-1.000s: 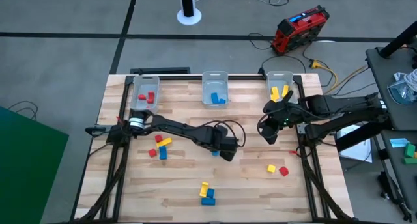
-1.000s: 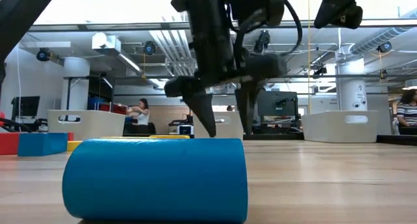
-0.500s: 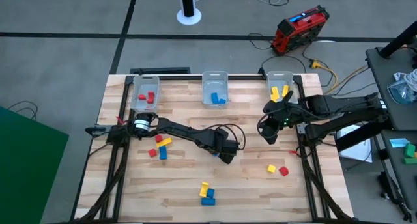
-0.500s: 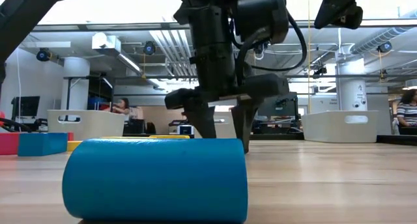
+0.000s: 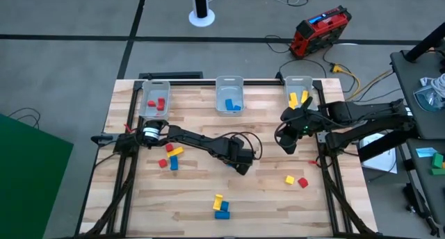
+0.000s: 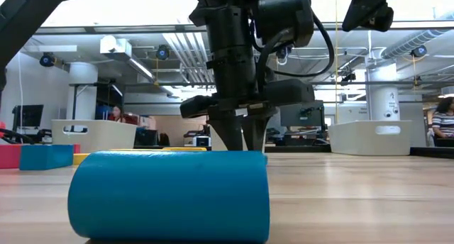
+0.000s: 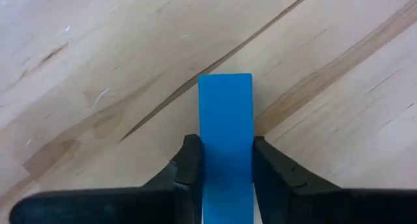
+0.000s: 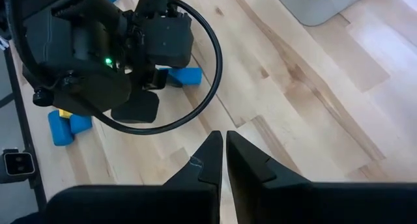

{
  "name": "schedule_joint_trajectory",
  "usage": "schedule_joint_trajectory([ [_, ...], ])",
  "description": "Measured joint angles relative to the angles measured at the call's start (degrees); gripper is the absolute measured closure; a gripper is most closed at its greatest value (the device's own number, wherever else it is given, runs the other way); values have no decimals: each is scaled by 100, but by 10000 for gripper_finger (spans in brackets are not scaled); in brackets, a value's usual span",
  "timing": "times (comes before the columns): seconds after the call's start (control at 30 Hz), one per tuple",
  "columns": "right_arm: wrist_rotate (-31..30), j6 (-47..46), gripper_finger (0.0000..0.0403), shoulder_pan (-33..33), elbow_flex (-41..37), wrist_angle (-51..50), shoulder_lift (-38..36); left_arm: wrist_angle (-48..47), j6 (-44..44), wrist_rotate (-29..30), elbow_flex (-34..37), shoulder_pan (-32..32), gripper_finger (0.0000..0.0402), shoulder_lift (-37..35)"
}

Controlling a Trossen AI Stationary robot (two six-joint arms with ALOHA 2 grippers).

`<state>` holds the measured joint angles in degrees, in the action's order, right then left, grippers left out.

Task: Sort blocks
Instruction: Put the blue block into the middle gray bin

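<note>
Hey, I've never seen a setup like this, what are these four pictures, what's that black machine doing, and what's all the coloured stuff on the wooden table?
It is a robot with two dark arms at a wooden table. One picture looks straight down, one sits at table height, and two come from cameras on the wrists. The left gripper, at mid-table, is shut on a blue block. The right gripper hangs shut above the table's right side, holding nothing. Loose blocks lie scattered, and three clear bins along the far edge hold red, blue and yellow ones.
</note>
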<state>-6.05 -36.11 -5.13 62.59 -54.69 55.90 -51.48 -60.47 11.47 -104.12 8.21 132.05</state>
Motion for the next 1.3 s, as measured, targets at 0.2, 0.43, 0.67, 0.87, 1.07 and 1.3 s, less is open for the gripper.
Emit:
schedule_joint_trajectory([
  [0.2, -2, 109, 390, 0, 0, -1, 0, -147, 4, -105, -84, -3, 332, -4],
  [0.43, -2, 186, 390, 0, -2, 1, 0, -1243, 259, -185, -743, -46, 332, -300],
  [0.67, -17, 272, 390, 61, -2, 9, 0, -1682, 1140, -27, -1138, -605, 332, -590],
  [0.87, -277, 165, 390, 200, -2, 15, 0, -1592, 1807, 53, -1082, -1383, 332, -902],
  [1.07, -312, 180, 390, 535, -2, 394, 0, -1118, 2415, -195, -1120, -2306, 332, -1066],
  [1.3, -308, 253, 390, 998, -2, 952, 2, -554, 2530, -502, -1121, -3250, 332, -1036],
])
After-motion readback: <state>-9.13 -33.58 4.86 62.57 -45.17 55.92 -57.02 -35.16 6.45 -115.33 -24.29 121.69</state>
